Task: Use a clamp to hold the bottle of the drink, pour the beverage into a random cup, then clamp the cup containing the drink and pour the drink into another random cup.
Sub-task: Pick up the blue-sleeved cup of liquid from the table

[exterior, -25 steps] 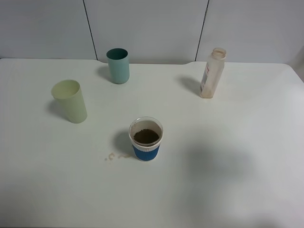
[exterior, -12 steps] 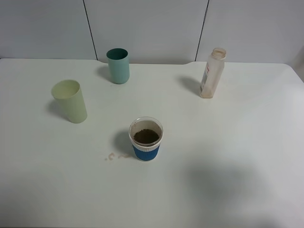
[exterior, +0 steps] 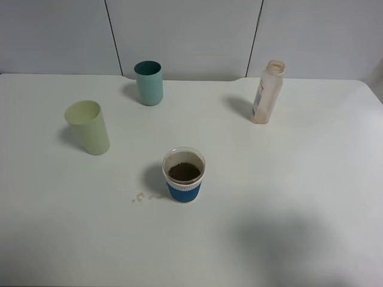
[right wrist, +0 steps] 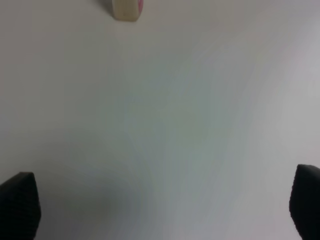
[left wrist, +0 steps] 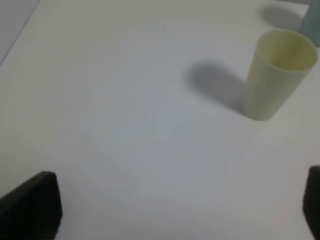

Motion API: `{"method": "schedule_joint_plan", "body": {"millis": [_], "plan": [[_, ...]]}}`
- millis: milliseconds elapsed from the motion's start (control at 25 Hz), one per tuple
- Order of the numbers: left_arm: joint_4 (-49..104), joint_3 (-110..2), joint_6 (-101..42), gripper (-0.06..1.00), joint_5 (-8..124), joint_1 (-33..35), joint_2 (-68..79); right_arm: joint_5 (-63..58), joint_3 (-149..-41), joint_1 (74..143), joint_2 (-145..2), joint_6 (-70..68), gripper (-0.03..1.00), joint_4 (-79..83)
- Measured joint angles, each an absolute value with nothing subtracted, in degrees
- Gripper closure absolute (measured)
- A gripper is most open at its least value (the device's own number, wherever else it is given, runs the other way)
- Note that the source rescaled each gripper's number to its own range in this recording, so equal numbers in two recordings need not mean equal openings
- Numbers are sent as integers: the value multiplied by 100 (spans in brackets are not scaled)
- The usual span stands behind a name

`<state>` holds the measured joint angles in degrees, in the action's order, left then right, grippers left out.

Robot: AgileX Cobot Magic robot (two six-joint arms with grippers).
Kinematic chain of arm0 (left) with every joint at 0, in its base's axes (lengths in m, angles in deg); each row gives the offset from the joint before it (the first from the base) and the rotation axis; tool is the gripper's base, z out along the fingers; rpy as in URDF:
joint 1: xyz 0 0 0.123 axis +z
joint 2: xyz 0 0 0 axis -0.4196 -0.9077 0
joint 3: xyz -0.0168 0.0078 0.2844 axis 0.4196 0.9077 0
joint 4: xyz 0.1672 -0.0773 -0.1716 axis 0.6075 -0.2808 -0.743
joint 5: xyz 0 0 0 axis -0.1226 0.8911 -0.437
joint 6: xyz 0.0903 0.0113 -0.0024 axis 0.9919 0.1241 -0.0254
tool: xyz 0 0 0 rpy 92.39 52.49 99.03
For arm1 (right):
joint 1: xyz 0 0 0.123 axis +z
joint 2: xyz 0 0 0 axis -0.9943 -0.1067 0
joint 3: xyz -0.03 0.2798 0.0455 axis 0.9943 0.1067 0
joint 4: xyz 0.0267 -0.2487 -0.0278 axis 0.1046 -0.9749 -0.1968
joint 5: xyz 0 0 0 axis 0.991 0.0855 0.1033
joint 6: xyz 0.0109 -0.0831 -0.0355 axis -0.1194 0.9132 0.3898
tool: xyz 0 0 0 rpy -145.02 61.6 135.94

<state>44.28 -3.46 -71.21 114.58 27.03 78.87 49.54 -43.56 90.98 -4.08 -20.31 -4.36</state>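
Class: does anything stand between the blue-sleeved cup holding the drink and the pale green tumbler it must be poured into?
Nothing visible does. Only bare table lies between the blue-sleeved cup and the pale green tumbler. The teal cup stands farther back, off that line. Some spilled drops lie by the blue-sleeved cup.

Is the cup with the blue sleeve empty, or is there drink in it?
Not empty. The high view shows dark brown liquid inside the cup, below its white rim.

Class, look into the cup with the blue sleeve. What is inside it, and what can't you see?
Inside the blue-sleeved cup sits dark brown liquid, its surface below the white rim. The ribbed sleeve and the liquid itself hide its depth and the cup's bottom.
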Motion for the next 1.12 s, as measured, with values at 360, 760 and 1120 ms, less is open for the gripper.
{"method": "schedule_joint_plan", "body": {"millis": [360,760,1120], "plan": [[4428,-346,-7121,5,11458,2703,7887,4927,-4356,9098,10,-2071,-3,-449],[4428,-346,-7121,5,11458,2703,7887,4913,-4356,9098,150,-2095,-3,-505],[4428,-346,-7121,5,11458,2703,7887,4913,-4356,9098,150,-2130,-3,-526]]}}
